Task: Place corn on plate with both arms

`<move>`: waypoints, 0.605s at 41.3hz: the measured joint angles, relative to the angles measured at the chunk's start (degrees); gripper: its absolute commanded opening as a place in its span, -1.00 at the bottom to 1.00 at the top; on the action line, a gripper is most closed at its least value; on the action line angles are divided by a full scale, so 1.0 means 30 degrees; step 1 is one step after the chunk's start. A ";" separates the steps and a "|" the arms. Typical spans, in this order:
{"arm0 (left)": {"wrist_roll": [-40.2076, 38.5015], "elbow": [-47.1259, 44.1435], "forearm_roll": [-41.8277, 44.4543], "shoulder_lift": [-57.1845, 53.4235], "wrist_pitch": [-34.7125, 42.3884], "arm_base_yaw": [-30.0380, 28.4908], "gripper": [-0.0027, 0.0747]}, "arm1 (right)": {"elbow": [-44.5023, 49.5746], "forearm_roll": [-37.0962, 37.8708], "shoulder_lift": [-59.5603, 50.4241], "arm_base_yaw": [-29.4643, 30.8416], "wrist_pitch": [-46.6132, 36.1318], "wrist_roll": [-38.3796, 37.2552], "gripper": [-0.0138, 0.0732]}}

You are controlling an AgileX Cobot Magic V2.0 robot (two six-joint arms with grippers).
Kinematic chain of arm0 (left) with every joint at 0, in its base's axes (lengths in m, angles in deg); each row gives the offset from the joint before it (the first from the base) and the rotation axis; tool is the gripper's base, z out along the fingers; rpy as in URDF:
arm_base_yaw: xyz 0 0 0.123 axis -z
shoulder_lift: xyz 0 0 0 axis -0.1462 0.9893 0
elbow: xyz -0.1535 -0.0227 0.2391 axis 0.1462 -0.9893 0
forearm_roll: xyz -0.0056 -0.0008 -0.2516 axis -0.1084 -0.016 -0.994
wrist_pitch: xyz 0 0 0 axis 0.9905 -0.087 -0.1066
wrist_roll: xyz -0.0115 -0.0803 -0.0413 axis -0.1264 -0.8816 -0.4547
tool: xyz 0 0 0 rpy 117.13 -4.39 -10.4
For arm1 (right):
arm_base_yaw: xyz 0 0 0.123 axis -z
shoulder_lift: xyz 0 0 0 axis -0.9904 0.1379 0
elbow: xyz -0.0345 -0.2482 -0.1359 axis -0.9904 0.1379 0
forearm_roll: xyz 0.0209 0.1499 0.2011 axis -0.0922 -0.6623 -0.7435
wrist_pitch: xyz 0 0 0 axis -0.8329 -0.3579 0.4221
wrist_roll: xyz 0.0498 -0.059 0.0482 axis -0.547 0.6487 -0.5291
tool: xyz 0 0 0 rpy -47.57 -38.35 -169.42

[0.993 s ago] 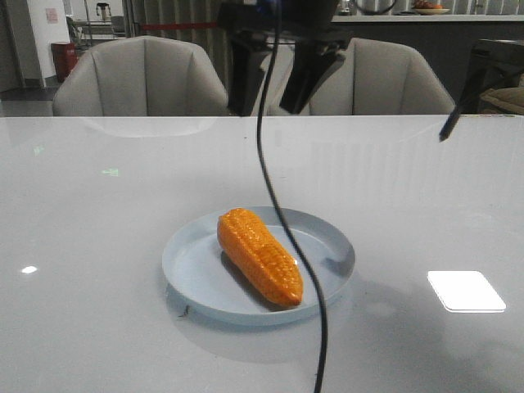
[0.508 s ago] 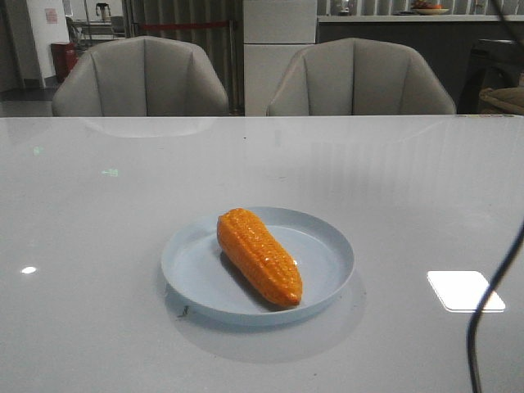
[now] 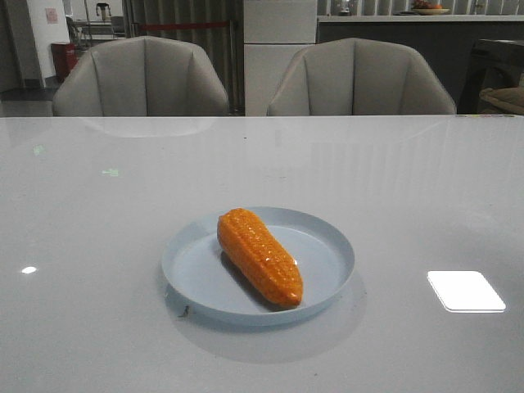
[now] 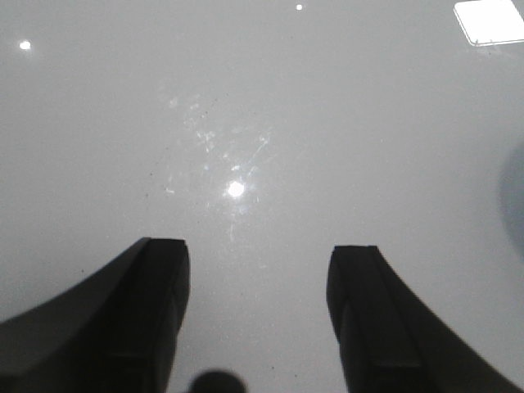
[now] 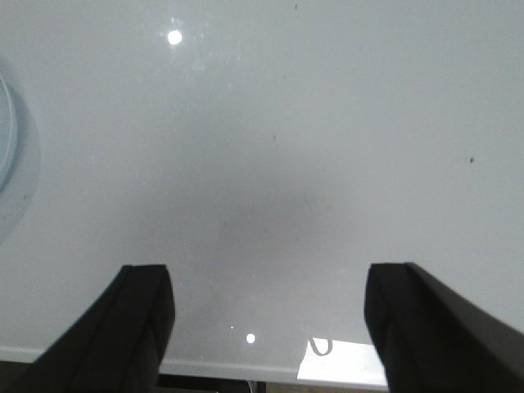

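The orange corn [image 3: 259, 255] lies on the pale blue plate [image 3: 327, 237] in the middle of the table in the front view, its narrow end toward the front. Neither arm shows in the front view. My left gripper [image 4: 258, 262] is open and empty over bare table. My right gripper [image 5: 266, 286] is open wide and empty over bare table near the table's edge; the plate's rim [image 5: 6, 139] shows at the side of its view.
Two grey chairs [image 3: 139, 78] [image 3: 360, 78] stand behind the white glossy table [image 3: 123, 205]. A bright light reflection [image 3: 465, 291] lies on the table to the right of the plate.
The arm and its cable that hung over the plate a second ago have withdrawn to the right and left the front view. The corn and plate have not moved.
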 measured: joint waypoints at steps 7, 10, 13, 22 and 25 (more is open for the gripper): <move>0.0000 0.0000 0.0000 0.0000 0.0782 0.0000 0.19 | 0.3478 -0.0604 -0.2531 0.0000 -0.1786 0.0000 0.67; 0.0000 0.0000 0.0000 0.0000 0.0869 0.0000 0.19 | 0.4415 -0.0861 -0.3304 0.0000 -0.2466 0.0008 0.67; 0.0000 0.0000 0.0000 0.0000 0.0913 0.0000 0.19 | 0.5054 -0.1008 -0.3732 0.0000 -0.2877 0.0008 0.67; 0.0000 0.0000 0.0000 0.0000 0.0996 0.0000 0.19 | 0.5385 -0.1197 -0.3928 0.0000 -0.3249 0.0040 0.67; 0.0000 0.0000 0.0000 0.0000 0.0996 0.0000 0.19 | 0.5385 -0.1197 -0.3928 0.0000 -0.3325 0.0040 0.67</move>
